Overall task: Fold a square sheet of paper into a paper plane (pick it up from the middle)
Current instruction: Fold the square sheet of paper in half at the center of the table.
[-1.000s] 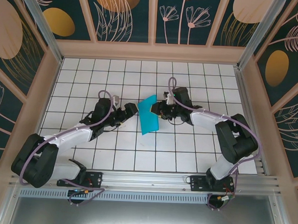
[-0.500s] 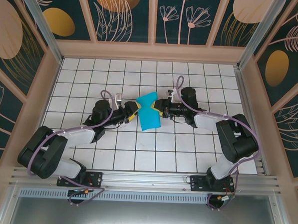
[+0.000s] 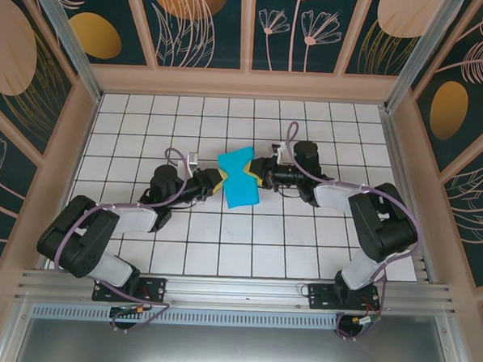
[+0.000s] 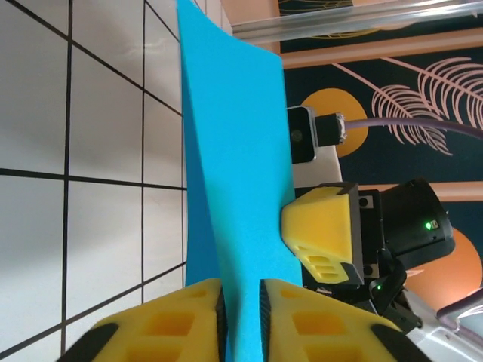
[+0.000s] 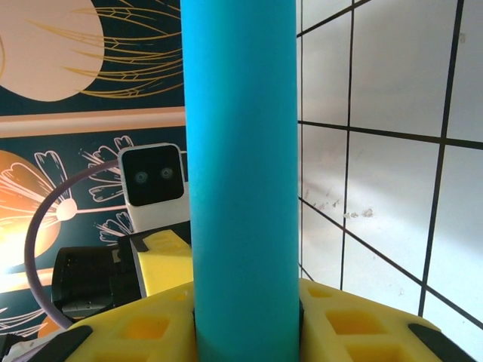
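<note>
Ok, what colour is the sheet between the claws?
Plain bright cyan-blue, unmarked; the sheet shows best in the left wrist view.

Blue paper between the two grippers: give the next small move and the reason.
Probably ease the left gripper shut on the sheet of paper and keep the right gripper's hold. Both grippers are at the sheet from opposite sides, and the left wrist view shows the left fingers still closing on its edge, so that grip isn't firm yet.
</note>
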You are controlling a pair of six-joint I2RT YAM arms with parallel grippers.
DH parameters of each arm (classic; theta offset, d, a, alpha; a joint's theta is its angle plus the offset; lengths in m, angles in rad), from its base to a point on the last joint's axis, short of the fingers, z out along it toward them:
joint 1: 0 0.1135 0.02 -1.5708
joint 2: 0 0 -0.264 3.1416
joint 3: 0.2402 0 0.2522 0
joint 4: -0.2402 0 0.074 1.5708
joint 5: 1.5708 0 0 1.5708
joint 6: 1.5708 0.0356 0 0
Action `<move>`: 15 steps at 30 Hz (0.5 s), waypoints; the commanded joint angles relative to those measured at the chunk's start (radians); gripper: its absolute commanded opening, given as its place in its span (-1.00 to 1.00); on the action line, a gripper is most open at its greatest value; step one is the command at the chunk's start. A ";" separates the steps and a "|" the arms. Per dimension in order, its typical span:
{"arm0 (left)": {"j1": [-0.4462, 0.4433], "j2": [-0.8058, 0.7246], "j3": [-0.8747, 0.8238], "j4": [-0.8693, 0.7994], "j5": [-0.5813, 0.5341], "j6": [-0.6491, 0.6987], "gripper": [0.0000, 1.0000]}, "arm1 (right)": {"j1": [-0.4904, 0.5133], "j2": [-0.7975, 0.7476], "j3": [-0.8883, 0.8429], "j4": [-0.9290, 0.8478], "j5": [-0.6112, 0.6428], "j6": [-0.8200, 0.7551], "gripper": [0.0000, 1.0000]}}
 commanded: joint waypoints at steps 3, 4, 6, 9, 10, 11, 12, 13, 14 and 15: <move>0.005 0.036 -0.036 0.072 -0.021 0.018 -0.86 | 0.035 0.042 0.001 -0.057 0.057 -0.063 -0.31; 0.004 0.043 -0.043 0.075 -0.023 0.025 -0.92 | 0.044 0.049 0.006 -0.084 0.083 -0.078 -0.31; 0.006 0.058 -0.055 0.085 -0.027 0.033 -0.97 | 0.062 0.063 0.015 -0.121 0.126 -0.106 -0.30; 0.005 0.077 -0.054 0.050 -0.033 0.065 -1.00 | 0.083 0.083 0.028 -0.178 0.191 -0.142 -0.23; 0.006 0.082 -0.051 0.032 -0.035 0.079 -1.00 | 0.083 0.086 0.029 -0.193 0.214 -0.150 -0.19; 0.006 0.088 -0.046 0.018 -0.033 0.092 -1.00 | 0.083 0.088 0.030 -0.205 0.234 -0.158 -0.12; 0.006 0.092 -0.044 0.008 -0.032 0.100 -1.00 | 0.083 0.089 0.030 -0.218 0.251 -0.163 -0.07; 0.005 0.097 -0.038 -0.006 -0.030 0.110 -1.00 | 0.101 0.090 0.028 -0.236 0.273 -0.168 -0.01; 0.004 0.104 -0.033 -0.019 -0.031 0.119 -1.00 | 0.105 0.088 0.031 -0.257 0.294 -0.176 0.05; 0.004 0.109 -0.029 -0.026 -0.032 0.123 -1.00 | 0.106 0.086 0.031 -0.272 0.312 -0.183 0.08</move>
